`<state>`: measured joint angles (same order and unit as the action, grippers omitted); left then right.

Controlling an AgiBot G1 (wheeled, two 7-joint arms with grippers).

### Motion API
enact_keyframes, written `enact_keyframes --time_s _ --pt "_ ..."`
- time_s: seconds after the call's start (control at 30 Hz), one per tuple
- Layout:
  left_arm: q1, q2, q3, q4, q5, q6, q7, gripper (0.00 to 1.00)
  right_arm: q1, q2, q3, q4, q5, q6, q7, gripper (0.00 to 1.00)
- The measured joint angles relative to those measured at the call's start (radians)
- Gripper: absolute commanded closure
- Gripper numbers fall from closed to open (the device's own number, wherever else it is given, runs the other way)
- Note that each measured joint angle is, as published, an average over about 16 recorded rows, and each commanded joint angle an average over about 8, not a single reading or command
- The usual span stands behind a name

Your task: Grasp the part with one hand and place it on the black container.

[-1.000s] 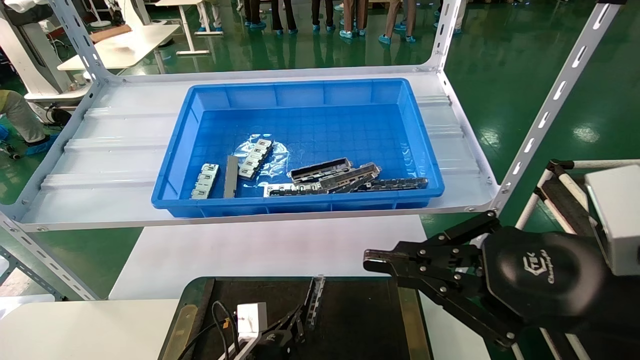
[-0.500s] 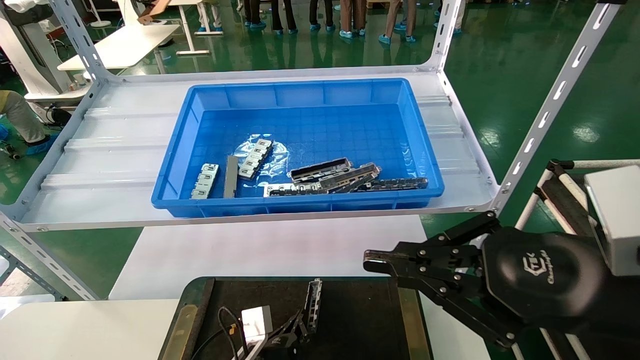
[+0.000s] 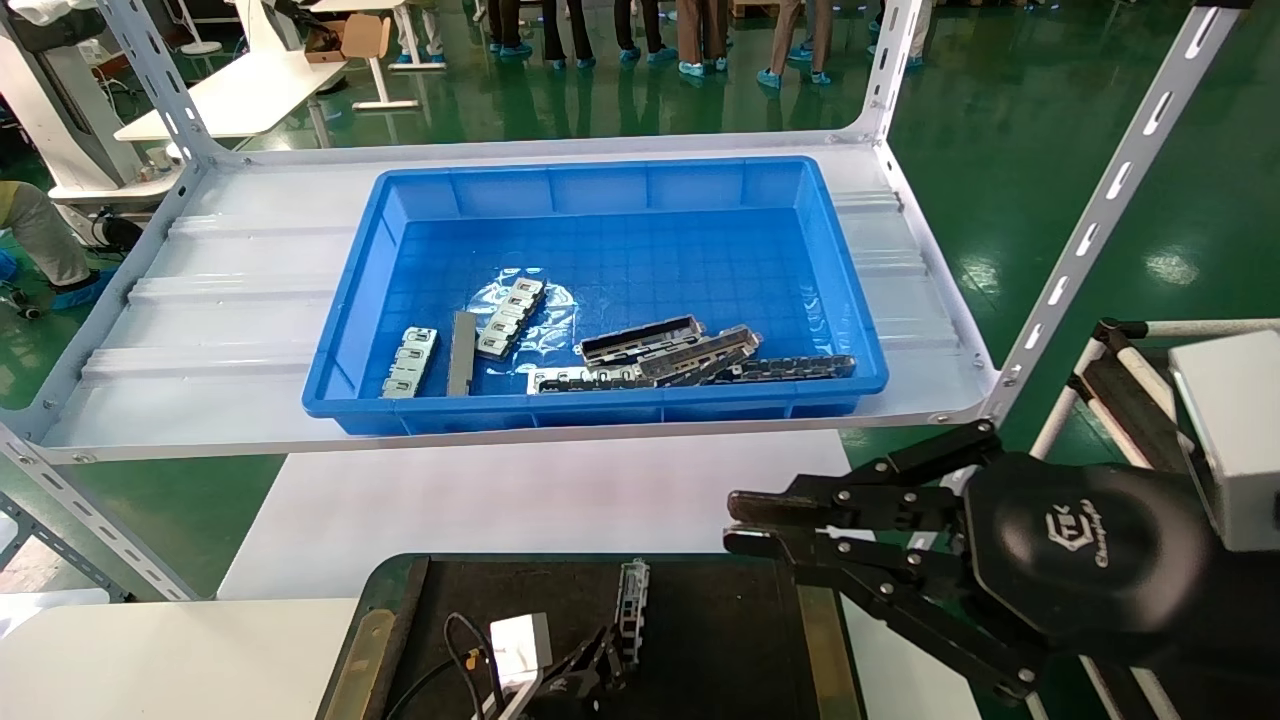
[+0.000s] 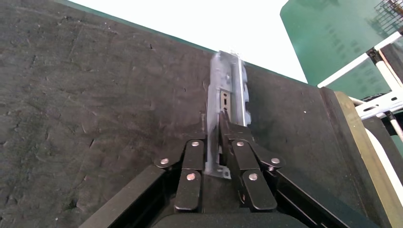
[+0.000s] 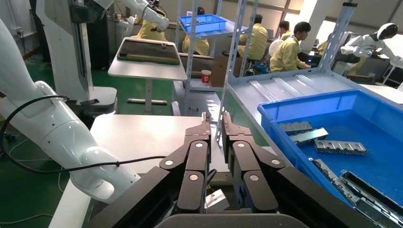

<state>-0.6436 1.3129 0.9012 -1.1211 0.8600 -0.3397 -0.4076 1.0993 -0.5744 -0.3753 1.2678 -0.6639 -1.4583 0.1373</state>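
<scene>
The part (image 3: 630, 598), a slim silver-grey notched channel bar, stands tilted over the black container (image 3: 720, 640), a flat black tray with brass-coloured side strips. My left gripper (image 3: 612, 645) is just opening at the bar's near end at the bottom edge of the head view. In the left wrist view the fingers (image 4: 236, 142) are releasing the part (image 4: 229, 88), whose far end points across the tray's matte floor (image 4: 95, 95). Whether the bar touches the floor I cannot tell. My right gripper (image 3: 738, 522) hovers empty at the tray's far right corner, fingers a narrow gap apart (image 5: 215, 124).
A deep blue bin (image 3: 600, 410) on the white metal shelf (image 3: 200, 330) holds short ladder-like strips (image 3: 410, 362) and darker long bars (image 3: 690, 355). A white table top (image 3: 540, 500) lies between the shelf and the tray. A slotted shelf post (image 3: 1090, 230) rises at the right.
My left gripper has shifted slightly right with the part, and the part's far end has dropped a little. My right gripper's fingers have parted slightly.
</scene>
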Motion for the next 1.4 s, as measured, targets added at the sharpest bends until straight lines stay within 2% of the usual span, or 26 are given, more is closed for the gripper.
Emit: enact_keyframes --time_s 0.4,0.67,1.07,1.4 --pt "-0.023 -0.040 0.046 -0.058 -0.079 -0.015 0.045 0.00 0.000 0.000 0.000 0.000 0.000 0.000 0.000 0.00" --pt "-0.043 -0.103 0.058 -0.115 -0.087 0.046 0.060 0.00 0.000 0.000 0.000 0.000 0.000 0.000 0.000 0.00" --pt "-0.080 -0.231 0.038 -0.166 -0.064 0.279 0.070 0.00 0.000 0.000 0.000 0.000 0.000 0.000 0.000 0.00" --pt "-0.083 -0.325 -0.041 -0.191 -0.040 0.527 0.141 0.00 0.000 0.000 0.000 0.000 0.000 0.000 0.000 0.00"
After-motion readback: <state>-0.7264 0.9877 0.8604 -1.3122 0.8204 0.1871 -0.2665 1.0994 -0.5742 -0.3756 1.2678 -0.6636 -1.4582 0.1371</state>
